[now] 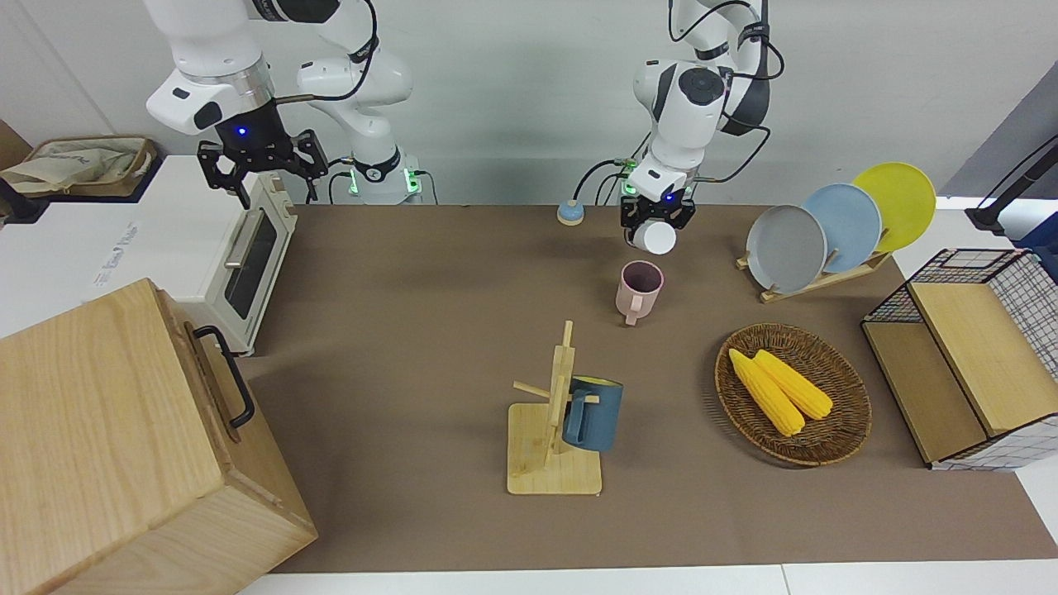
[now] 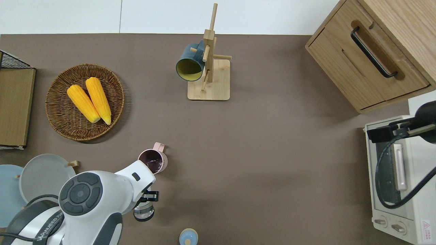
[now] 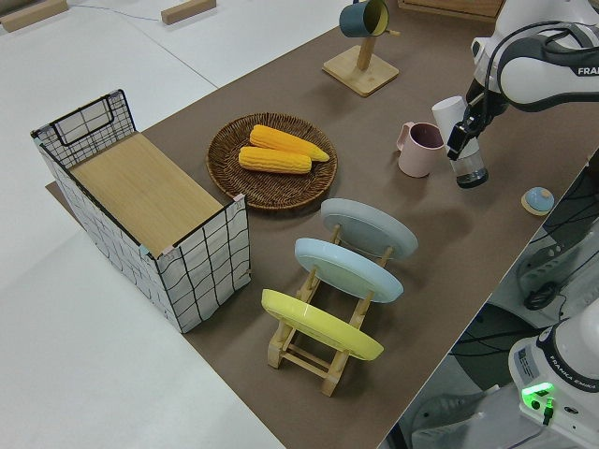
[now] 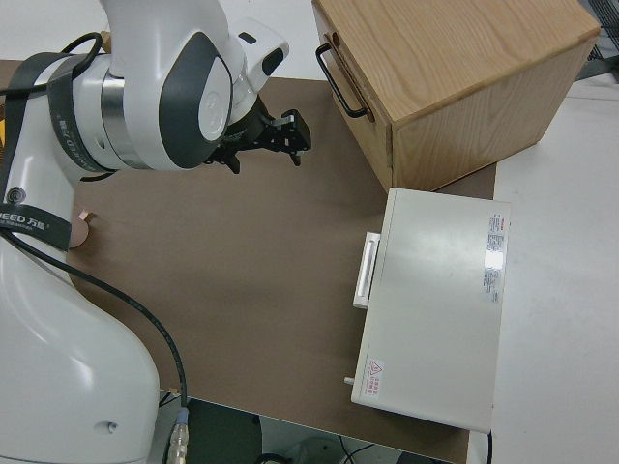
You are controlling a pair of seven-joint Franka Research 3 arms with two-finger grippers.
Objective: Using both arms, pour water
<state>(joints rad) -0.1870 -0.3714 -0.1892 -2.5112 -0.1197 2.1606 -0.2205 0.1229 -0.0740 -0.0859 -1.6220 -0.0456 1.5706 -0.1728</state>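
A: Two grippers to report. Left gripper (image 1: 657, 216) has its jaws clenched on a clear bottle (image 3: 465, 140), held up in the air over bare counter (image 2: 255, 163) just nearer the robots than the pink mug (image 2: 154, 160). Bottle's white base faces the front cam, clear neck end hangs lower in the side view, so it's tilted, not level. Right gripper (image 1: 258, 162) is parked w/ jaws spread, nothing in them.

B: Water showing?

A: Can't tell. No stream visible. Mug inside looks dark, can't say if it's wet.

B: What could go wrong?

A: My read: mouth isn't over the mug rim. Overhead puts the bottle apart from the mug, so more tilt from here could dump water on the counter. Grip is around the middle of a smooth bottle, so it may slip or swing as it rotates. Mug is light and freestanding; a nudge from bottle or wrist could tip it.

B: Cap?

A: Small blue cap (image 1: 569, 213) sits on the counter near the robots, beside the bottle's spot. Could get knocked if the arm drops.

B: Anything else in the way?

A: Not rly. Plate rack (image 1: 814, 277) w/ three plates is near, toward the left arm's end. Basket (image 2: 58, 112) w/ two corn cobs (image 2: 89, 98) and mug tree (image 2: 208, 88) w/ a blue mug (image 2: 188, 65) lie farther out. Toaster oven (image 2: 391, 177) and wooden cabinet (image 2: 368, 51) are well apart.
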